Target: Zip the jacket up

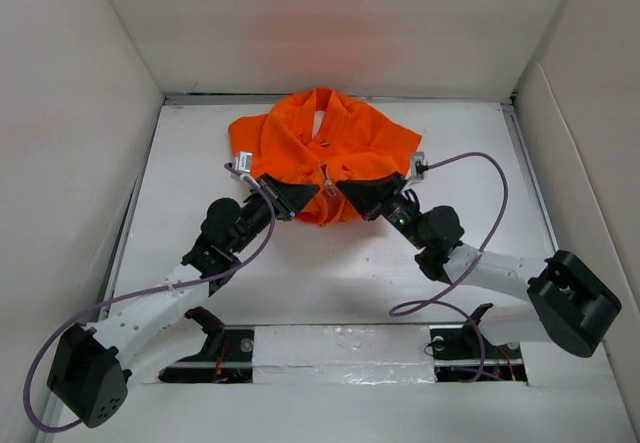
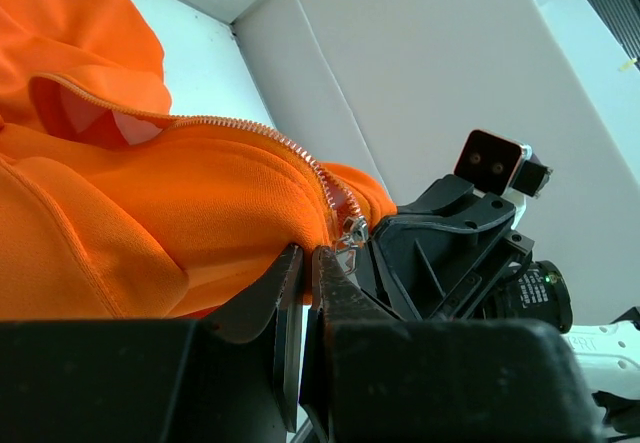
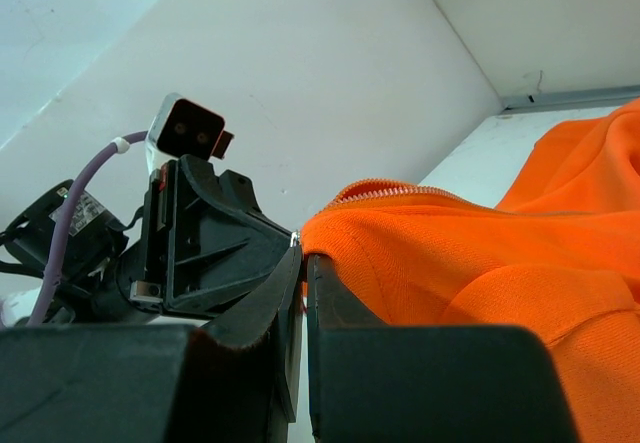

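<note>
The left gripper (image 2: 305,263) clenches the jacket (image 1: 320,148) hem just beside the zipper slider (image 2: 352,231). The right gripper (image 3: 303,263) pinches the hem on the slider's other side, probably to stretch it taut. The jacket spreads beyond the slider.

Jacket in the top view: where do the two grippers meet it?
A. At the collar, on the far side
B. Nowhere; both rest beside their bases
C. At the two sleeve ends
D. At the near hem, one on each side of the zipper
D: the left gripper and the right gripper both sit at the near hem of the orange jacket, with the zipper running between them.
</note>
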Robot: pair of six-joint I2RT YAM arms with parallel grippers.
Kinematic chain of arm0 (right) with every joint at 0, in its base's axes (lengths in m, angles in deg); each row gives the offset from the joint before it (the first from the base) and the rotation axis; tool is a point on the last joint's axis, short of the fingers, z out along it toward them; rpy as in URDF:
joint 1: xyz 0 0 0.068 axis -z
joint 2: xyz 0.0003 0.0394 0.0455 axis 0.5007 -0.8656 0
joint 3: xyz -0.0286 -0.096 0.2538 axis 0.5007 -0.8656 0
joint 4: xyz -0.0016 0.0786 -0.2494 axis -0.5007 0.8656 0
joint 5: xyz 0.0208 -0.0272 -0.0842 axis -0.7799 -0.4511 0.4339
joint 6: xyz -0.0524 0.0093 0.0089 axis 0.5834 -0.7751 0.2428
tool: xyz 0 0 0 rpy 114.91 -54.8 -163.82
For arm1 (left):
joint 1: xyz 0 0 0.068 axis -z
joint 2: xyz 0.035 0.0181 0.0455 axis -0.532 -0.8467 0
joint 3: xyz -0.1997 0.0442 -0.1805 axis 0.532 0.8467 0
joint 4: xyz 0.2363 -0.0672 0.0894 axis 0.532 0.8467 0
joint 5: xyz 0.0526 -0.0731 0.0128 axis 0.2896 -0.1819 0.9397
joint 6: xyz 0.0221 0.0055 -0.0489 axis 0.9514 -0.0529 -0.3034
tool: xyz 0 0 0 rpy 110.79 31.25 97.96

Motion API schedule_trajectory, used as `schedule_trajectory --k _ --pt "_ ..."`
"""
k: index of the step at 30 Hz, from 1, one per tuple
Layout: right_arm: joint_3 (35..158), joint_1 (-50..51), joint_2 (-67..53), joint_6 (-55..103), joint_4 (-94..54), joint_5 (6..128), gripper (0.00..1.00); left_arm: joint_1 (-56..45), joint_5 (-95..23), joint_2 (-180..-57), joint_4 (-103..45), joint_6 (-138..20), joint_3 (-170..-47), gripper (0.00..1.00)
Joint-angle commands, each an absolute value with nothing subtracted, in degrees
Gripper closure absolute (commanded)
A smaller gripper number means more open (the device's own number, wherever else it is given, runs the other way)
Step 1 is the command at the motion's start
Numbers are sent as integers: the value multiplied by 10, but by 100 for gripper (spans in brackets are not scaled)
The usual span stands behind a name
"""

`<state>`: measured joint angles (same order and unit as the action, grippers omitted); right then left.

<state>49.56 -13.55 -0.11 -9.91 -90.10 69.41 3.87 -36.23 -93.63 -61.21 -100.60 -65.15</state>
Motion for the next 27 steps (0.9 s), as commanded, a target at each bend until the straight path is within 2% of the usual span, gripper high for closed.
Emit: schedule_trajectory --k 1,27 --pt "522 -142 1 -88 -938 695 100 41 -386 -923 -674 -1013 -652 100" --pt "493 -142 34 -81 -914 695 100 41 -384 -905 -709 -1014 -640 100"
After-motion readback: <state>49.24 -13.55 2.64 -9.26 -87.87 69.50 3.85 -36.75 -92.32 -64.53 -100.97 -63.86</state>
